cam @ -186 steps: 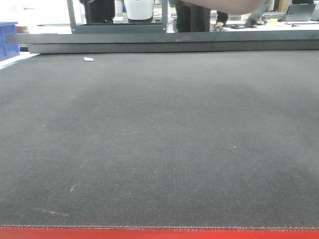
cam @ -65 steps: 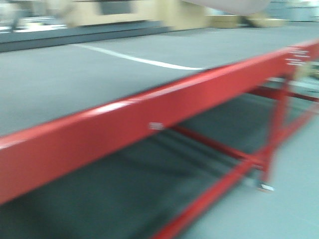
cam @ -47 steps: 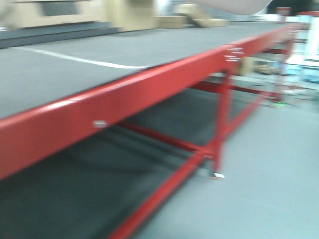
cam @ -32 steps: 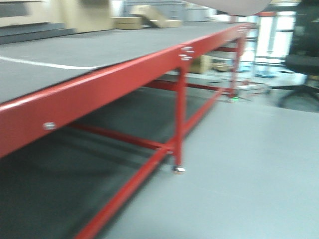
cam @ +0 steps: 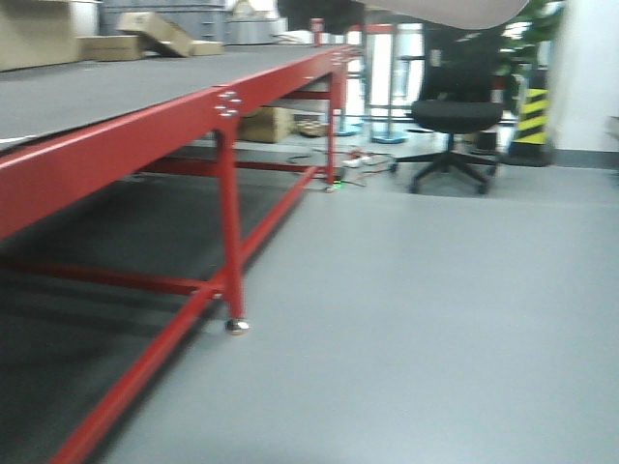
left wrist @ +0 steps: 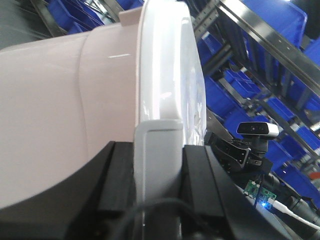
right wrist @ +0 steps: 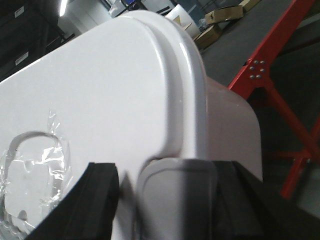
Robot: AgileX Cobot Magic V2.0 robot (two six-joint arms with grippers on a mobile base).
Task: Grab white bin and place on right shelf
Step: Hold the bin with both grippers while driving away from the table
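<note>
Whereas the front view faced squarely over the dark mat of the red-framed worktop (cam: 145,126) a few seconds back, it has since swung right; the red rail now runs off along the left, bare grey floor (cam: 435,319) fills the middle, and a black office chair (cam: 455,111) stands at the far right. Through all of this a pale rounded underside, the white bin (cam: 464,10), has stayed at the top edge; I judge that the bin is off the worktop and riding with the robot as its base turns, so the grab looks done and the carry is under way. The right shelf does not show plainly in any view, so the placing is not yet begun.

The left wrist view gives what the front view cannot: the left end effector (left wrist: 157,175) has its black pads closed on either side of a grey clip at the bin's lid edge, with the pinkish wall of the bin to the left; behind, steel rack rails hold blue crates (left wrist: 280,20), though I cannot tell whether this rack is the target. The right wrist view shows the far end: the right end effector (right wrist: 175,200) clamps a matching grey clip, the flat white lid spreads up and left, and the worktop's red leg stands at the right.
</note>
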